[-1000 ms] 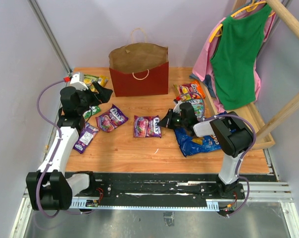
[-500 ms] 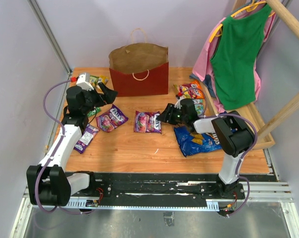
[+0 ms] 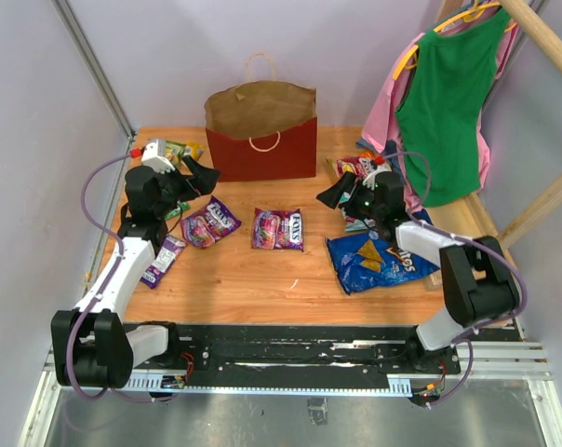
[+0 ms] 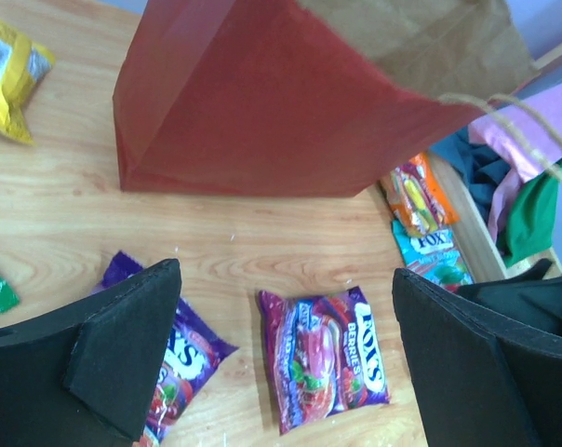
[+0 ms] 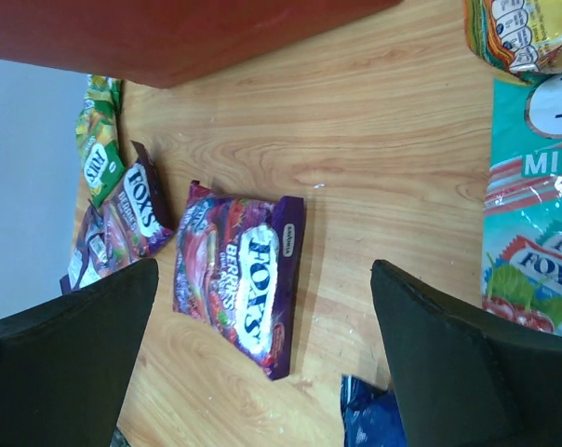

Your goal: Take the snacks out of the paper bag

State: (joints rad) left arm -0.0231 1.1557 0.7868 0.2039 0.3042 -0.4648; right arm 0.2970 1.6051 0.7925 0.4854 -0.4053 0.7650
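Paper bag (image 3: 236, 155) upright (mouth upward)

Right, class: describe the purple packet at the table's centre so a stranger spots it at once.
Start at the red paper bag standing at the back of the wooden table. Just in front of it, towards the near edge, lies a purple packet flat on bare wood. Two other purple packets lie further towards the left arm; this one is nearest the blue chip bag.
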